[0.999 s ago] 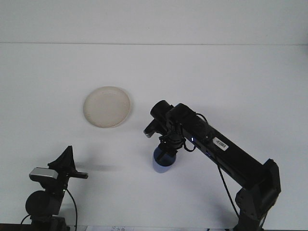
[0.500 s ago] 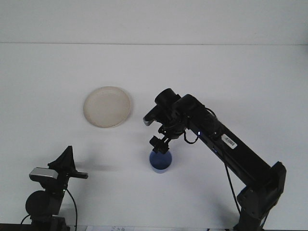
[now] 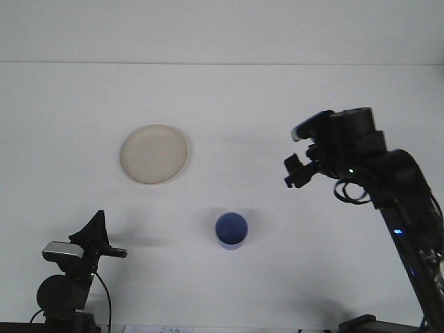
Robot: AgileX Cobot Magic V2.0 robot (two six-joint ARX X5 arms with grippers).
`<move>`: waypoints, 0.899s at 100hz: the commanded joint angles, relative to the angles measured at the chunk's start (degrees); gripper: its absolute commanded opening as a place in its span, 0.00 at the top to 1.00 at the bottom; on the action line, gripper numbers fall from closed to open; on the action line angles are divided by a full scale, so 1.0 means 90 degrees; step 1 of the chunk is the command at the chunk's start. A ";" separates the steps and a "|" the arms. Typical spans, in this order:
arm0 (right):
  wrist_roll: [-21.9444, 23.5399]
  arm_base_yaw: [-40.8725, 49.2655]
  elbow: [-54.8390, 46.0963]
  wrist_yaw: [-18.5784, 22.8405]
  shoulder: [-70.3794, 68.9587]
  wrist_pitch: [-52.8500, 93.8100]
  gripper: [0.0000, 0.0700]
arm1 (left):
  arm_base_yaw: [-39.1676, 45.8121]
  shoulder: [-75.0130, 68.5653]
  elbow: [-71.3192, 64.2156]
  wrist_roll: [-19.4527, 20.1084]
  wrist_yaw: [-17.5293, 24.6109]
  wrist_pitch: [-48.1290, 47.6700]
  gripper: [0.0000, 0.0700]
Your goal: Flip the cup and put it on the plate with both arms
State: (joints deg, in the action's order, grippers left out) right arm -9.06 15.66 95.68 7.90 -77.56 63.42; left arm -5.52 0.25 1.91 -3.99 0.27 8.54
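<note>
The flip looks done, judging by the open mouth facing up; what's left is the carry to the plate. Counting from big to small: one white table (image 3: 222, 104); two arms, the right arm (image 3: 406, 201) raised well clear with its gripper (image 3: 297, 171) empty, though I cannot tell how wide it stands; the left gripper (image 3: 97, 232) low at the near edge, also too dark to read; one cream plate (image 3: 154, 153), bare; one blue cup (image 3: 230, 230), upright on the table, apart from the plate.
</note>
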 commanded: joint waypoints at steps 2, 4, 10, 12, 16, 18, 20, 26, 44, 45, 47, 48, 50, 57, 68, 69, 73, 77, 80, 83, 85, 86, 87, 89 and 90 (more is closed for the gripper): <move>0.0291 -0.0403 -0.0396 -0.0255 0.0500 -0.0347 0.35 | -0.0002 -0.0007 -0.0121 -0.0015 0.0019 0.0066 0.98; 0.0338 -0.0525 -0.0556 -0.0311 0.0675 -0.0464 0.35 | -0.0002 -0.0007 -0.0121 -0.0015 0.0019 0.0066 0.98; 0.0469 -0.0867 -0.1076 -0.0454 0.1212 -0.0848 0.35 | -0.0002 -0.0007 -0.0121 -0.0015 0.0019 0.0066 0.98; 0.0495 -0.0974 -0.1265 -0.0503 0.1396 -0.0971 0.35 | -0.0002 -0.0007 -0.0121 -0.0015 0.0019 0.0063 0.98; 0.0542 -0.1146 -0.1637 -0.0568 0.1763 -0.1217 0.35 | -0.0002 -0.0007 -0.0121 -0.0015 0.0019 0.0066 0.98; 0.0563 -0.1224 -0.1824 -0.0588 0.1943 -0.1331 0.35 | -0.0002 -0.0007 -0.0121 -0.0015 0.0019 0.0066 0.98; 0.0600 -0.1292 -0.2013 -0.0595 0.2120 -0.1457 0.35 | -0.0002 -0.0007 -0.0121 -0.0015 0.0019 0.0066 0.98; 0.0716 -0.1440 -0.2572 -0.0595 0.2654 -0.1761 0.35 | -0.0002 -0.0007 -0.0121 -0.0015 0.0019 0.0066 0.98; 0.1047 -0.1530 -0.4153 -0.0597 0.4114 -0.2477 0.35 | -0.0002 -0.0007 -0.0121 -0.0015 0.0019 0.0063 0.98; 0.1047 -0.1530 -0.4243 -0.0597 0.4189 -0.2518 0.35 | -0.0002 -0.0007 -0.0121 -0.0015 0.0019 0.0063 0.98; 0.1049 -0.1528 -0.4415 -0.0600 0.4337 -0.2586 0.35 | -0.0002 -0.0007 -0.0121 -0.0015 0.0019 0.0063 0.98; 0.1054 -0.1530 -0.4495 -0.0600 0.4410 -0.2613 0.35 | -0.0002 -0.0007 -0.0121 -0.0015 0.0019 0.0063 0.98; 0.1064 -0.1530 -0.4663 -0.0600 0.4556 -0.2674 0.35 | -0.0002 -0.0007 -0.0121 -0.0015 0.0019 0.0063 0.98; 0.1141 -0.1530 -0.5212 -0.0600 0.5042 -0.2866 0.35 | -0.0002 -0.0007 -0.0121 -0.0015 0.0019 0.0066 0.98; 0.1239 -0.1530 -0.5867 -0.0602 0.5646 -0.3121 0.39 | -0.0002 -0.0007 -0.0112 -0.0017 0.0019 0.0063 0.98; 0.1246 -0.1530 -0.5911 -0.0602 0.5695 -0.3140 0.41 | -0.0002 -0.0007 -0.0109 -0.0017 0.0019 0.0063 0.98; 0.1251 -0.1530 -0.6037 -0.0600 0.5855 -0.3211 0.53 | -0.0002 -0.0007 -0.0087 -0.0019 0.0019 0.0063 0.98; 0.1248 -0.1530 -0.6115 -0.0600 0.5979 -0.3257 0.68 | -0.0002 -0.0007 -0.0046 -0.0041 0.0019 0.0061 0.98; 0.1246 -0.1530 -0.6144 -0.0600 0.6062 -0.3296 0.81 | -0.0002 -0.0007 0.0007 -0.0073 0.0019 0.0058 0.98; 0.1243 -0.1530 -0.6147 -0.0600 0.6115 -0.3322 0.93 | -0.0002 -0.0007 0.0070 -0.0114 0.0019 0.0056 0.98; 0.1236 -0.1530 -0.6147 -0.0600 0.6139 -0.3368 1.00 | -0.0002 -0.0007 0.0129 -0.0148 0.0019 0.0049 0.98; 0.1224 -0.1530 -0.6147 -0.0600 0.6152 -0.3393 1.00 | -0.0002 -0.0005 0.0160 -0.0165 0.0019 0.0039 0.98; 0.1217 -0.1530 -0.6147 -0.0600 0.6161 -0.3415 1.00 | -0.0002 -0.0005 0.0197 -0.0177 0.0017 0.0024 0.98; 0.1209 -0.1530 -0.6147 -0.0600 0.6178 -0.3456 1.00 | -0.0002 -0.0005 0.0277 -0.0202 0.0017 -0.0022 0.98; 0.1209 -0.1530 -0.6147 -0.0600 0.6188 -0.3483 1.00 | -0.0002 0.0000 0.0330 -0.0221 0.0017 -0.0061 0.98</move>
State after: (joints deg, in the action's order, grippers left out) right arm 1.39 1.87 39.86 2.57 -22.17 33.65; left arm -5.52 0.25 2.46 -4.56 0.27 7.84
